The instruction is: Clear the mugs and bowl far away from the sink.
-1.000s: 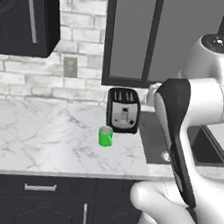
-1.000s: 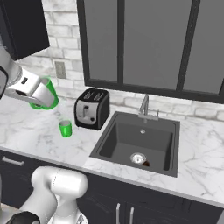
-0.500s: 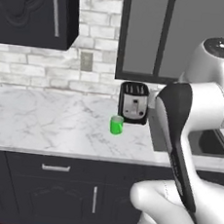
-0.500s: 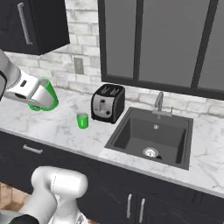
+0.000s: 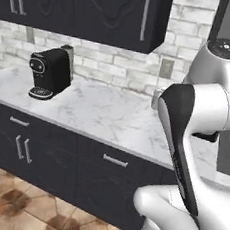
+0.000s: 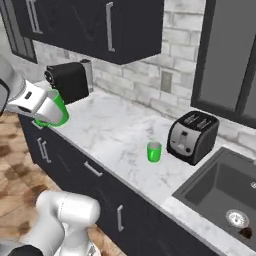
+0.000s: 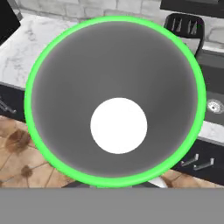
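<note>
no readable text, labels, brands or numbers on any appliance, cabinet or mug

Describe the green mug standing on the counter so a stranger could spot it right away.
Start at the dark sink and move along the marble counter to the black toaster. The green mug stands upright just in front of it, the one small bright green item there.

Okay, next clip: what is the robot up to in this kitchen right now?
The white arm is carrying one green mug in its gripper, held in the air off the left end of the marble counter, near the black coffee machine. The hand view looks straight into that mug's grey inside. The second green mug stands on the counter beside the toaster, close to the sink.
</note>
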You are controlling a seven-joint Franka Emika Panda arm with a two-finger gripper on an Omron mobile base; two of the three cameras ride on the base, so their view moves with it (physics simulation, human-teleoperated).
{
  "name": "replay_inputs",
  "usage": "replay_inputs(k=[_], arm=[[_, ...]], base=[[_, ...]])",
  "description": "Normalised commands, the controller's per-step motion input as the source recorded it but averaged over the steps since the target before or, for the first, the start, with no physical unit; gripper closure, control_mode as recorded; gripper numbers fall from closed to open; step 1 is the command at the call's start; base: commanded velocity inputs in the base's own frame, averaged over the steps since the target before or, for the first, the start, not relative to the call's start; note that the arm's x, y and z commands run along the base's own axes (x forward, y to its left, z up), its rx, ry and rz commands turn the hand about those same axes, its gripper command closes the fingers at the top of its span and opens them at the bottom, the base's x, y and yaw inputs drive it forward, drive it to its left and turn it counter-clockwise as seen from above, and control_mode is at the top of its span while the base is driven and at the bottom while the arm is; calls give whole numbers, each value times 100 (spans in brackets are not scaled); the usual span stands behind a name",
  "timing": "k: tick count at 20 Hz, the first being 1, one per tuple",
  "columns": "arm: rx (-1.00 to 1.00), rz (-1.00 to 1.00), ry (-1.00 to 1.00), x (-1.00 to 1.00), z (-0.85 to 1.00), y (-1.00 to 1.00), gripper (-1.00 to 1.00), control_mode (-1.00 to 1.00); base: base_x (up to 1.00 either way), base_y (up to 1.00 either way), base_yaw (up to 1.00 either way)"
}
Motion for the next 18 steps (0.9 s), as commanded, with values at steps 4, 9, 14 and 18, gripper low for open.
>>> replay_inputs(k=[4,9,14,18], arm=[[0,0,0,0,0,0,100,100],[0,0,0,0,0,0,100,100],[0,0,0,0,0,0,100,100],[0,0,0,0,0,0,100,100]], base=[[0,52,80],[0,49,82],[0,22,83],[0,12,86]])
